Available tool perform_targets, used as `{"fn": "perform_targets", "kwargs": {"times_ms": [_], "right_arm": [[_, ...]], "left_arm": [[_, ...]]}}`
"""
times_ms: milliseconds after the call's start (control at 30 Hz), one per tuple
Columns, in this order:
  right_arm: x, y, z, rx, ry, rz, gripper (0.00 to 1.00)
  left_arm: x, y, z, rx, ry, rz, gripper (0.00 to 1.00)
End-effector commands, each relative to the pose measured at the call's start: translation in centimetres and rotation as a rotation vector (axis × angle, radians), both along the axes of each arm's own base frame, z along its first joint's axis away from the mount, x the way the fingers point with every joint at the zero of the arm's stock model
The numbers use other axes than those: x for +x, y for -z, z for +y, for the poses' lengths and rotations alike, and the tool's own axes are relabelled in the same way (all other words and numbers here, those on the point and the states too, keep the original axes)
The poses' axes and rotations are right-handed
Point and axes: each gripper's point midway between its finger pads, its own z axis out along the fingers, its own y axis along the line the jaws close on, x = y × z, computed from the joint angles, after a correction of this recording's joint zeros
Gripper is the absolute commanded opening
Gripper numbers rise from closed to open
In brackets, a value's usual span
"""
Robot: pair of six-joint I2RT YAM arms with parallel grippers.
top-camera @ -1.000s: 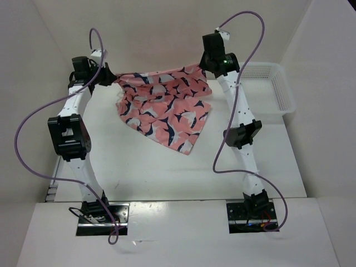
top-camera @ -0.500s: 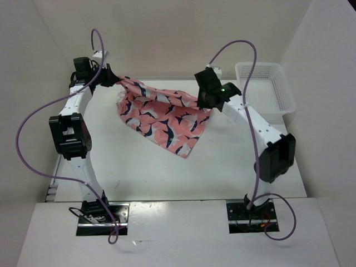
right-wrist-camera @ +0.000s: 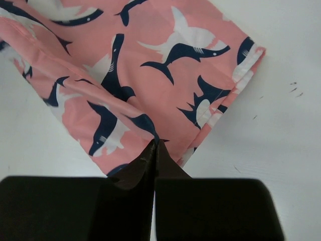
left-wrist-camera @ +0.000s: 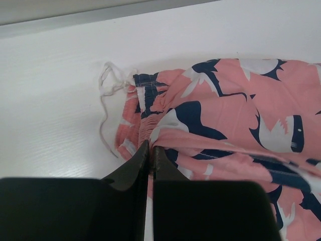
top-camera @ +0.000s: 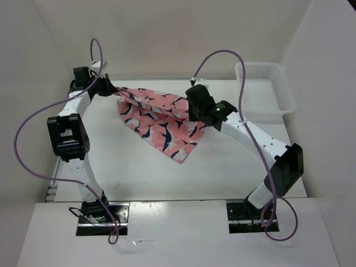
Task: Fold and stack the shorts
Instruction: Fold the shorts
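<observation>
**Free room and obstacles.** The shorts (top-camera: 161,119) stretch as a slanted sheet across the middle of the table (top-camera: 128,167). The left gripper (left-wrist-camera: 150,149) pinches their far-left corner and the right gripper (right-wrist-camera: 154,144) pinches a fold at their right edge, so this span bars the centre. The right arm (top-camera: 250,134) reaches diagonally over the right half, its elbow near the right edge. It lies between the centre and the basket (top-camera: 261,86) in the far-right corner. The left arm (top-camera: 69,133) stands along the left edge. Purple cables (top-camera: 222,52) arch above and beside both arms. Bare tabletop lies open on the near side of the shorts, between the two arms. A narrower bare strip runs behind the shorts to the back wall (top-camera: 167,39).
</observation>
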Motion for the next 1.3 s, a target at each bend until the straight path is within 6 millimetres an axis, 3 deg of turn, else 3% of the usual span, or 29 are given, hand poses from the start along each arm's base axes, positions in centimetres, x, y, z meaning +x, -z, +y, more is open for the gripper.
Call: {"fn": "perform_targets", "kwargs": {"times_ms": [0,133,267,367,400,433,467,533,567,600,667,700,767,833,900,933,967,1000,1033,1067,1100,1167,1200,1233,1267], "right_arm": [[-1.2,-1.0,1.4,-0.052,-0.094,-0.084,0.00],[-2.9,0.2,3.0,-0.085,-0.182,-0.097,0.00],[-4.9,3.2,3.8,-0.122,-0.243,-0.040,0.00],[-6.7,6.0,4.6,-0.152,-0.292,0.017,0.00],[-7.7,7.2,4.6,-0.163,-0.307,0.051,0.00],[-8.6,7.8,5.0,-0.168,-0.335,0.064,0.01],[-9.2,8.7,5.3,-0.169,-0.347,0.089,0.06],[-10.6,10.5,4.8,-0.210,-0.361,0.137,0.46],[-11.3,11.2,4.9,-0.216,-0.383,0.156,0.71],[-11.7,11.1,4.7,-0.215,-0.389,0.164,0.87],[-12.2,10.7,4.0,-0.204,-0.382,0.163,1.00],[-12.3,10.6,3.8,-0.202,-0.382,0.161,1.00],[-12.0,10.2,3.5,-0.205,-0.355,0.141,1.00],[-11.1,8.8,4.5,-0.174,-0.341,0.107,0.96],[-10.0,8.3,5.3,-0.146,-0.322,0.091,0.80],[-9.6,7.3,6.0,-0.115,-0.315,0.070,0.64],[-9.3,7.3,6.4,-0.109,-0.314,0.064,0.56],[-8.7,7.4,6.6,-0.098,-0.297,0.065,0.49],[-8.3,6.8,7.4,-0.074,-0.304,0.052,0.35],[-8.0,6.8,7.7,-0.060,-0.298,0.059,0.28],[-7.4,6.6,8.0,-0.037,-0.283,0.059,0.19],[-6.9,6.8,8.9,-0.006,-0.289,0.084,0.01],[-6.1,6.6,8.9,0.026,-0.266,0.097,0.01],[-6.0,7.7,9.0,0.036,-0.265,0.135,0.01],[-6.4,8.2,9.6,0.079,-0.296,0.186,0.01]], "left_arm": [[-0.6,-3.2,0.9,0.022,-0.013,-0.078,0.00],[-1.7,-2.5,2.0,0.026,-0.050,-0.048,0.00],[-2.8,-0.7,2.5,0.022,-0.068,-0.004,0.00],[-3.5,1.1,2.6,0.024,-0.084,0.038,0.13],[-3.6,1.9,2.7,0.025,-0.091,0.057,0.27],[-3.6,1.9,2.7,0.025,-0.091,0.057,0.50],[-3.9,2.4,3.1,0.022,-0.100,0.069,0.83],[-4.4,3.4,3.5,0.014,-0.109,0.105,0.91],[-4.3,3.0,4.1,0.015,-0.120,0.096,1.00],[-4.2,2.2,5.1,0.029,-0.148,0.086,1.00],[-4.0,0.9,5.6,0.033,-0.158,0.067,1.00],[-3.5,-0.8,5.8,0.042,-0.159,0.027,1.00],[-3.1,-1.7,6.0,0.047,-0.160,0.005,1.00],[-3.1,-3.7,6.2,0.066,-0.176,-0.032,1.00],[-3.3,-6.9,6.8,0.119,-0.229,-0.117,0.92],[-3.5,-7.3,7.1,0.138,-0.252,-0.160,0.81],[-4.1,-9.8,7.2,0.156,-0.271,-0.214,0.74],[-4.1,-10.2,7.2,0.156,-0.271,-0.218,0.69],[-4.1,-10.8,6.7,0.146,-0.247,-0.225,0.63],[-3.9,-10.1,6.3,0.128,-0.218,-0.204,0.54],[-3.6,-10.5,6.0,0.118,-0.198,-0.209,0.39],[-3.0,-8.9,3.5,0.077,-0.107,-0.181,0.22],[-2.8,-8.0,2.3,0.062,-0.076,-0.154,0.16],[-2.5,-7.5,0.2,0.053,-0.035,-0.120,0.10],[-2.1,-5.0,-1.0,0.034,-0.004,-0.059,0.08]]}}
